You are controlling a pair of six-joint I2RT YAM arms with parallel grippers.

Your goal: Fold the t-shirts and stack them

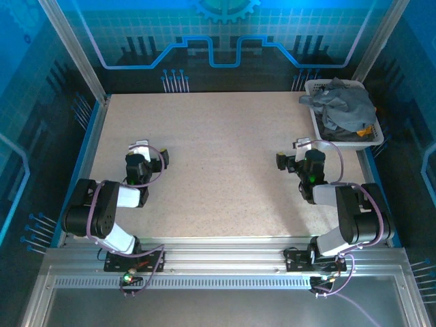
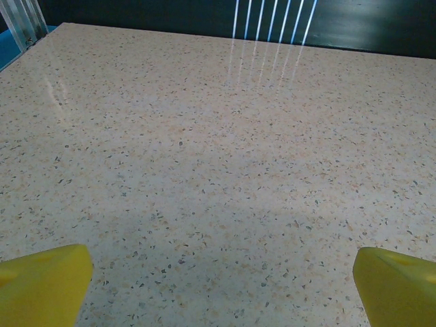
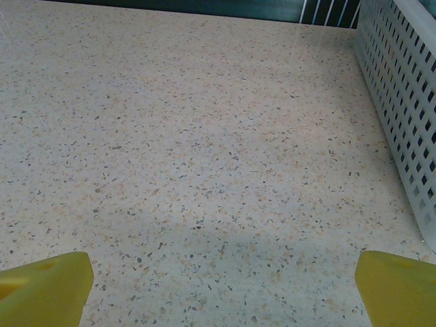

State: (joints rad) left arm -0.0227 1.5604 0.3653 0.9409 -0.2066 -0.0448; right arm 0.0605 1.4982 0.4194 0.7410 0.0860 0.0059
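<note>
The t-shirts lie crumpled in a white lattice basket [image 1: 315, 88] at the table's back right. A slate grey one [image 1: 344, 105] is on top, spilling over the rim, with black cloth [image 1: 340, 136] under it and a bit of orange-yellow [image 1: 366, 130] at the near corner. My left gripper [image 1: 148, 151] stands open low over the bare left part of the table, far from the basket. My right gripper [image 1: 294, 153] is open just left of the basket's near end. In the wrist views the left gripper [image 2: 221, 286] and the right gripper [image 3: 221, 289] have yellow fingertips [image 2: 44, 283] [image 3: 44, 286] wide apart with nothing between them.
The speckled beige table [image 1: 225, 170] stretches between the arms. The basket's lattice wall [image 3: 398, 82] stands close on the right in the right wrist view. Metal frame posts and blue rails [image 1: 85, 136] edge the table's sides.
</note>
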